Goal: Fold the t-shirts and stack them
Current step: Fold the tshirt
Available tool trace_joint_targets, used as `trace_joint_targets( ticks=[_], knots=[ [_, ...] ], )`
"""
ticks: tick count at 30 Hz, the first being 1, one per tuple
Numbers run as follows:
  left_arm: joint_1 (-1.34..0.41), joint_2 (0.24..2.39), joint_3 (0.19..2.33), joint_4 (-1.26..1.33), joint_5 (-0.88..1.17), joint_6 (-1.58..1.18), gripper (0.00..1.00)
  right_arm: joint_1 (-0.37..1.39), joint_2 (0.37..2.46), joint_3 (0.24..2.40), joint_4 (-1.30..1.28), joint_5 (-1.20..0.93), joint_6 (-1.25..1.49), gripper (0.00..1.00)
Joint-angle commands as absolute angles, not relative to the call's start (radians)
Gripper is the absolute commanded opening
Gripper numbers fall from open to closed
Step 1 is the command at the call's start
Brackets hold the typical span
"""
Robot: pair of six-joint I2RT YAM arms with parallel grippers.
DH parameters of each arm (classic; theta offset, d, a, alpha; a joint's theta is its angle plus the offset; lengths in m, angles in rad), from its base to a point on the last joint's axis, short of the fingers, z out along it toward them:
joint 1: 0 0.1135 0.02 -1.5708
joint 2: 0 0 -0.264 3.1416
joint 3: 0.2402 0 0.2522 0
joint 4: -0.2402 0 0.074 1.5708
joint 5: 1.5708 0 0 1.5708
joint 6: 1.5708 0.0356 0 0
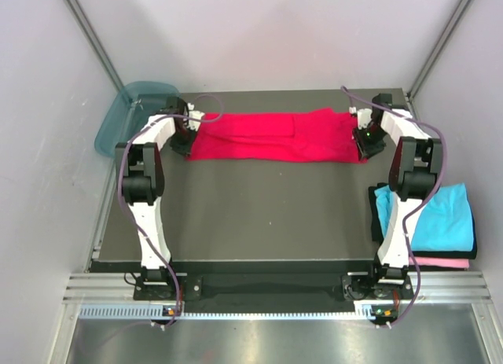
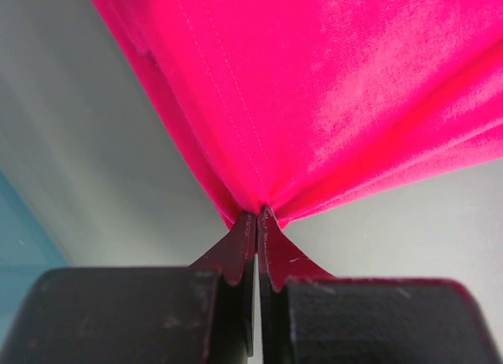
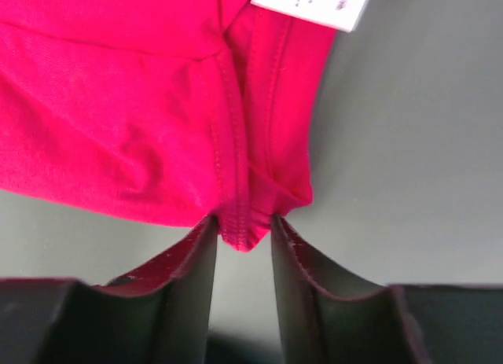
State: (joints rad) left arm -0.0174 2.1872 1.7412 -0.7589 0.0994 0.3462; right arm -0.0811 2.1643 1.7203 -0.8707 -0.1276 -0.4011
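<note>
Red t-shirt (image 1: 275,136): left jaws tight on edge, right jaws ajar around tag-side hem

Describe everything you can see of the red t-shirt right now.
The red t-shirt is bright crimson, soft knit cloth with stitched seams and a small white tag. It lies as a long, slightly wrinkled band, apparently folded lengthwise, across the far part of the dark table. The left gripper is shut on its left end, and the cloth fans out from the pinch. The right gripper has its jaws apart around a hemmed corner at the right end. Whether it grips is unclear.
</note>
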Motion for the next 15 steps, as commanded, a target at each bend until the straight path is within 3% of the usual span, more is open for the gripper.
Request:
trace_joint_targets(
  ticks=[1, 5, 15],
  knots=[
    [-0.006, 2.112, 1.689, -0.811, 0.115, 0.344, 0.00, -0.092, 2.189, 1.773, -0.890, -0.143, -0.396, 0.31],
    [-0.008, 2.074, 1.628, -0.818, 0.121, 0.347, 0.00, -0.100, 2.204, 1.790, -0.888, -0.138, -0.399, 0.17],
    [-0.008, 1.936, 1.425, -0.831, 0.132, 0.357, 0.00, -0.103, 2.192, 1.752, -0.905, -0.129, -0.414, 0.15]
  ],
)
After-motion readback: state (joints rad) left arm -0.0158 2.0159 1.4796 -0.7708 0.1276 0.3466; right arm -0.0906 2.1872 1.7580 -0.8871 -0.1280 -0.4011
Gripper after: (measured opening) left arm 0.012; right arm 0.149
